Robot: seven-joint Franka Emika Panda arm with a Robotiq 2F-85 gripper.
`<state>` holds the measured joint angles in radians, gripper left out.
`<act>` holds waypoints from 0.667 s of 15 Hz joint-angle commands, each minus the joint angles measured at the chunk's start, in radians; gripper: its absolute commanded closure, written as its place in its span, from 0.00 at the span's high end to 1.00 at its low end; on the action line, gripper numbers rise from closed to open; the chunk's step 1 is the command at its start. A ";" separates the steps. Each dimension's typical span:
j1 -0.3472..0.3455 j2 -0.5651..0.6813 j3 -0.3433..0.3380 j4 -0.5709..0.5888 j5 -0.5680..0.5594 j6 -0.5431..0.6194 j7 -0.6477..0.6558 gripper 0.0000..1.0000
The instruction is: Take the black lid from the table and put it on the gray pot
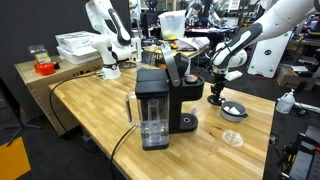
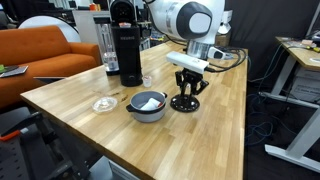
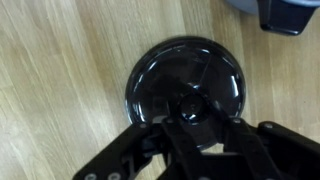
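The black lid is a round glossy disc with a small centre knob, lying flat on the wooden table; it also shows in both exterior views. My gripper is straight above it, fingers pointing down and drawn together on the knob; it shows in both exterior views. The lid still rests on the table. The gray pot stands open right beside the lid with something pale inside, and shows in an exterior view.
A black coffee machine with a clear jug stands behind the pot. A pale translucent disc lies on the table near the pot. The table edge runs some way from the lid.
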<state>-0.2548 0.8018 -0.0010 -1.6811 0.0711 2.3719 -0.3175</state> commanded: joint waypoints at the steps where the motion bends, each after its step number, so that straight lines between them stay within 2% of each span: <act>1: -0.019 0.016 0.015 0.030 0.016 -0.039 -0.012 0.09; 2: -0.018 0.015 0.014 0.029 0.014 -0.039 -0.011 0.13; 7: -0.013 -0.005 0.009 0.014 0.007 -0.027 -0.010 0.12; 10: -0.014 -0.019 0.000 0.009 0.004 -0.021 -0.006 0.17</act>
<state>-0.2550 0.7994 -0.0039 -1.6729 0.0715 2.3628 -0.3175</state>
